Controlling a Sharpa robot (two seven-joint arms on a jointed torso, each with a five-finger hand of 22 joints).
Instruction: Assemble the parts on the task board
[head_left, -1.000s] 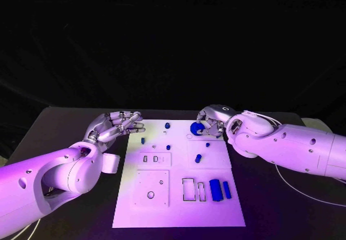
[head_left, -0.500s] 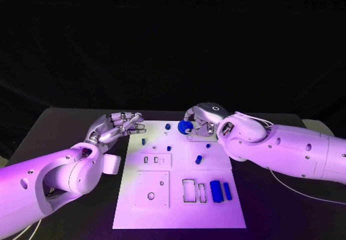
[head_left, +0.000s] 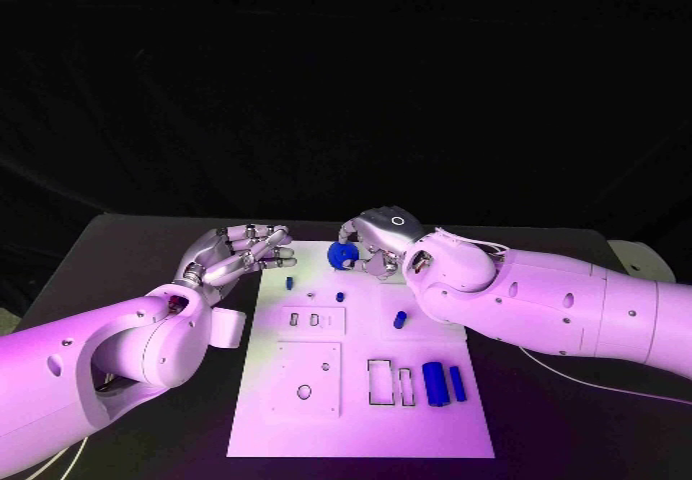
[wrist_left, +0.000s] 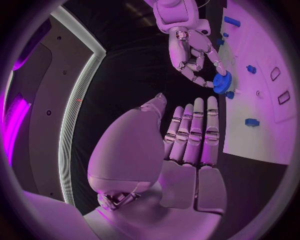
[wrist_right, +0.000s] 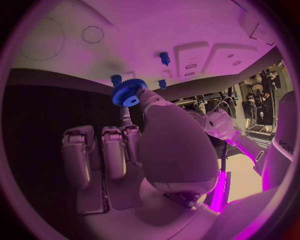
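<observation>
The right hand (head_left: 378, 240) pinches a small blue toothed plastic gear (head_left: 342, 256) in its fingertips, over the far edge of the flat white rectangular task board (head_left: 361, 420). Just beyond the gear in the right wrist view stand short blue pegs (wrist_right: 164, 57) on the board. The left hand (head_left: 235, 254) holds nothing, fingers straight and side by side, beside the board's far left corner. The left wrist view shows the gear's teeth (wrist_left: 222, 81) side-on.
</observation>
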